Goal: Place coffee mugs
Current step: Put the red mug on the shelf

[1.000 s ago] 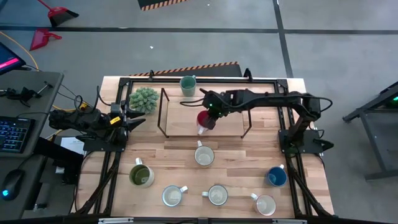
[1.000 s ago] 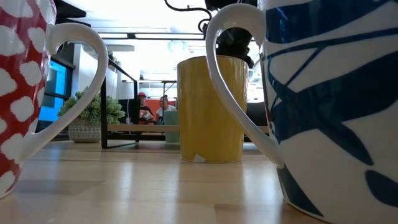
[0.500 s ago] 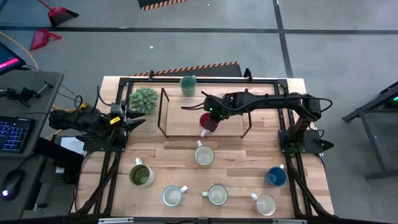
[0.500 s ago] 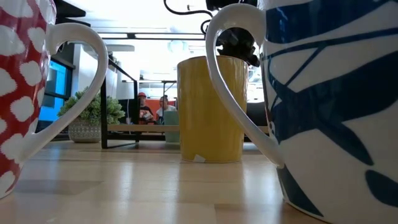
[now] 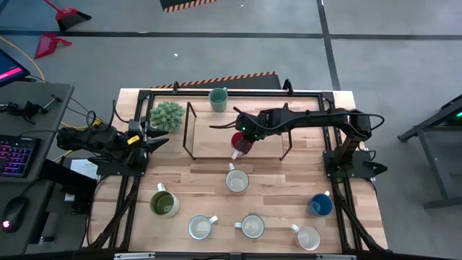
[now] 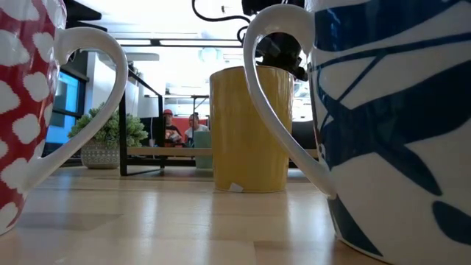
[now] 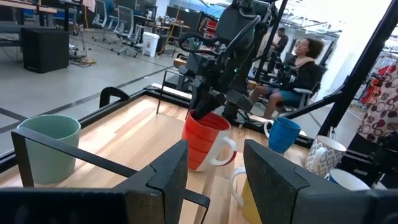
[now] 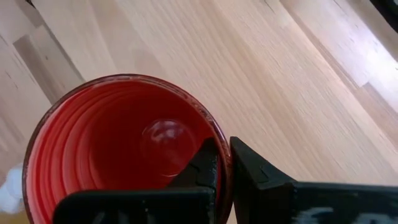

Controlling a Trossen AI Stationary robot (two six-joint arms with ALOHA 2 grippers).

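Note:
A red mug (image 5: pixel 240 142) with a white handle hangs over the front part of the wooden shelf (image 5: pixel 209 137), with my right gripper (image 5: pixel 244 134) shut on it. In the left wrist view the red mug (image 7: pixel 205 140) is slightly tilted. A teal mug (image 5: pixel 218 99) stands on its base at the shelf's far edge. Several more mugs stand on the table in front: a cream one (image 5: pixel 237 180), an olive one (image 5: pixel 164 204) and a blue one (image 5: pixel 321 205). My left gripper (image 7: pixel 214 168) waits open at the table's left side. My right gripper pinches the red mug's rim wall (image 8: pixel 222 149), with one finger (image 8: pixel 204 167) inside the mug and the other (image 8: pixel 255 169) outside. The fingers slant down from above. The mug tilts a little; whether its base touches the shelf, I cannot tell.
A spiky green plant (image 5: pixel 167 115) stands left of the shelf. A black metal frame (image 5: pixel 189 130) surrounds the shelf. In the low view a red dotted mug and a blue-patterned mug (image 6: pixel 397 125) stand near the front edge, a yellow mug farther back. People sit beyond the table.
My right gripper has turned slightly at the wrist with the red mug, which stays over the shelf's front part.

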